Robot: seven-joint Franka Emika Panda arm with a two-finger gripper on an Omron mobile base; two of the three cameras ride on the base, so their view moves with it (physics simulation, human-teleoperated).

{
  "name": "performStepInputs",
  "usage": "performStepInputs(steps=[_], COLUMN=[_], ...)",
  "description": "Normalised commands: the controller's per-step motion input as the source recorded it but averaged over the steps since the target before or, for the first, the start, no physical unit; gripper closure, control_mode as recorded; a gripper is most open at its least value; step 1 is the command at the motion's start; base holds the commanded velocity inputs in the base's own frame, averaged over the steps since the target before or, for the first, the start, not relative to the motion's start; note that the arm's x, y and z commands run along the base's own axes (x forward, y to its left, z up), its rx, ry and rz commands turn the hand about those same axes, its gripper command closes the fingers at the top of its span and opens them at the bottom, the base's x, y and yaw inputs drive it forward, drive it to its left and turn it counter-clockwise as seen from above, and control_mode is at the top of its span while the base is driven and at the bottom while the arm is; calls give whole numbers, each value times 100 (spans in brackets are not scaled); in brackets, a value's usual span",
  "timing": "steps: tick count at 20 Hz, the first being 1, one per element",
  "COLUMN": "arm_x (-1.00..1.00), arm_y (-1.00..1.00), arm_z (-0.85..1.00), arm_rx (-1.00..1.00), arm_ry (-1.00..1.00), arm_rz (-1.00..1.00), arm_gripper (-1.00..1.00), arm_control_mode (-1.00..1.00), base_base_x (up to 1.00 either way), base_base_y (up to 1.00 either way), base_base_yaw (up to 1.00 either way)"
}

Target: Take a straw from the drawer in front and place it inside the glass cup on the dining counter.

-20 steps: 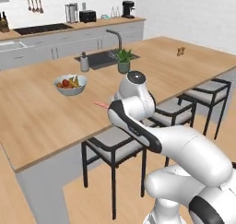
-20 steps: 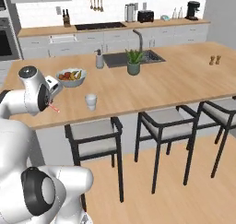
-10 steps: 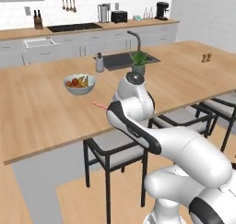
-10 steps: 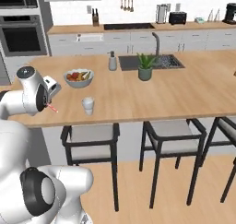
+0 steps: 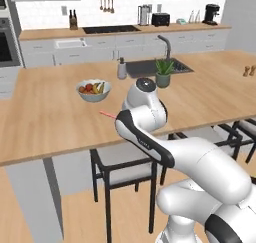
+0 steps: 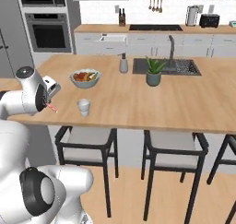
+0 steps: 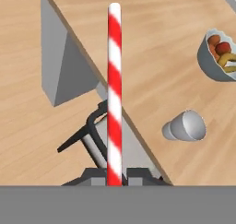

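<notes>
The straw point(image 7: 114, 94) is pinched tight in the end effector point(image 7: 114, 176); it is held out so it can be dropped into the glass cup point(image 7: 185, 126) nearby.

You're looking at 1 straw point(image 7: 114, 94), 1 glass cup point(image 6: 83, 107), 1 fruit bowl point(image 6: 85, 78), 1 plant pot point(image 6: 153, 79), 3 stools point(image 6: 173, 144).

The arm point(image 5: 150, 132) is glossy white, built of rounded bulbous segments joined by dark grey-black bands, with a grey round cap, seemingly, on one joint.
</notes>
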Motion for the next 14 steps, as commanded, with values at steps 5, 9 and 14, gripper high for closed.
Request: performStepInputs(steps=[5, 9, 14], arm_x=[0, 0, 0], arm_y=[0, 0, 0], arm_z=[0, 0, 0], arm_rx=[0, 0, 0], arm_ry=[0, 0, 0], arm_rz=[0, 0, 0], arm_gripper=[100, 100, 100], arm_control_mode=[100, 100, 100], base_base_x=[44, 57, 61], base_base_y=[-48, -41, -32], base_base_yaw=[32, 30, 27])
